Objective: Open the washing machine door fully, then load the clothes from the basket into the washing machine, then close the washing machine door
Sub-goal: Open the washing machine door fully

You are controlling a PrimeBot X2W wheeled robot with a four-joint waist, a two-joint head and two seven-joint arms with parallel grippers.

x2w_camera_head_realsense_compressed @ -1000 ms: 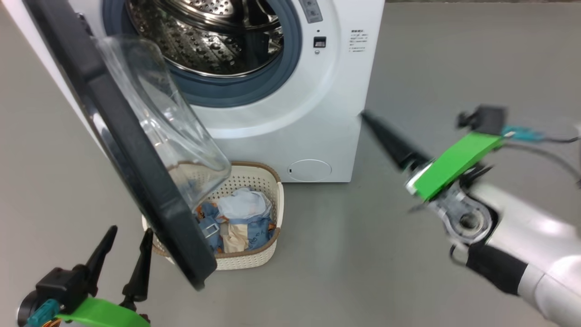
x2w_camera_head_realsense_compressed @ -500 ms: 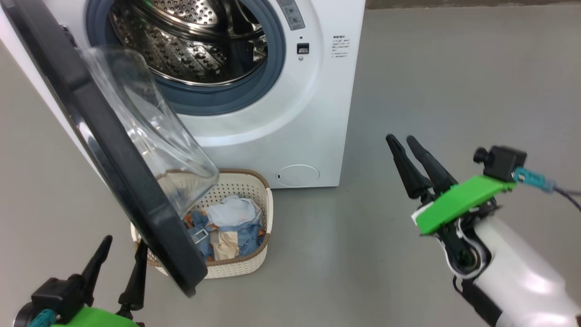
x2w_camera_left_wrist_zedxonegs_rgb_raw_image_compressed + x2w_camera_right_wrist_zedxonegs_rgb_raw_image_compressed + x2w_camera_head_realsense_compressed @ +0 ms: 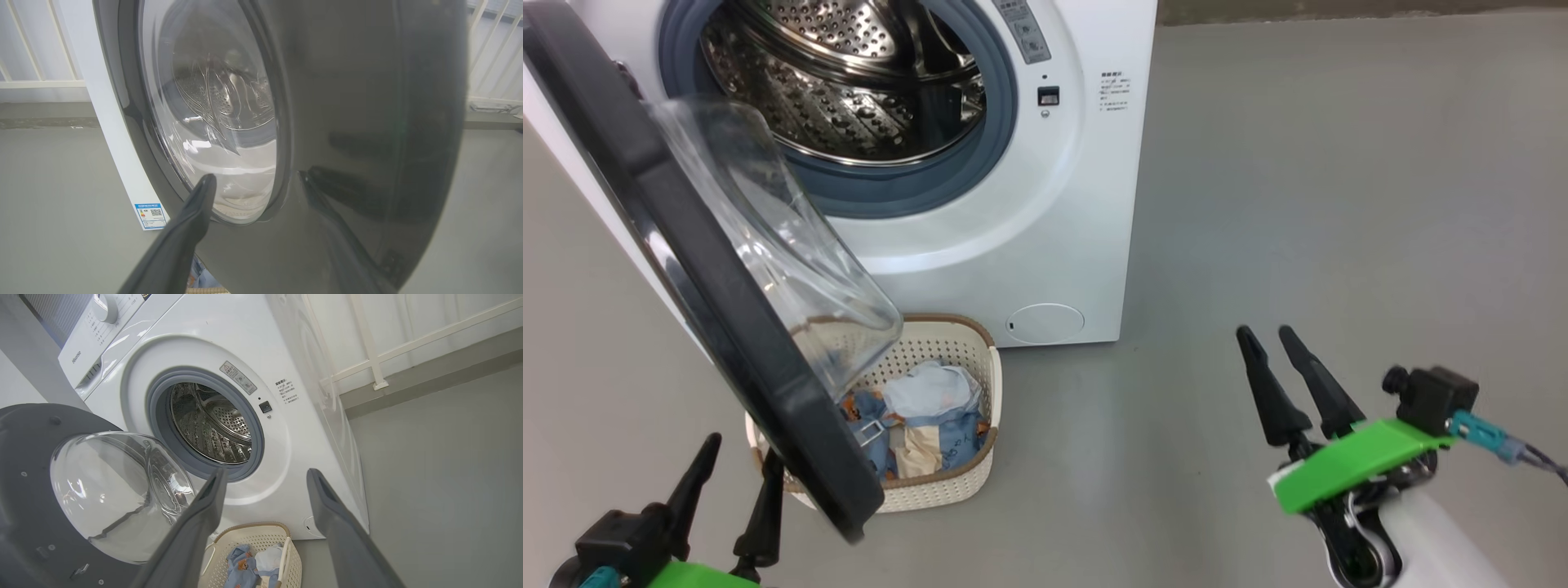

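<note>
Right gripper (image 3: 1264,331) drawn back from washing machine (image 3: 1029,245), it and left gripper (image 3: 742,447) spread wide, empty, left wrist view adds blue label (image 3: 151,214)

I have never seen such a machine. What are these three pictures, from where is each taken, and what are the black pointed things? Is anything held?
This is a wheeled robot with two arms. Each arm ends in an end effector: two long dark fingers. One picture looks down from its head: the left end effector is at lower left, the right end effector at lower right. Both are open and hold nothing. The other two come from wrist cameras looking along the fingers. On the floor stands a washer, its door swung open, and a basket of clothes in front.
</note>
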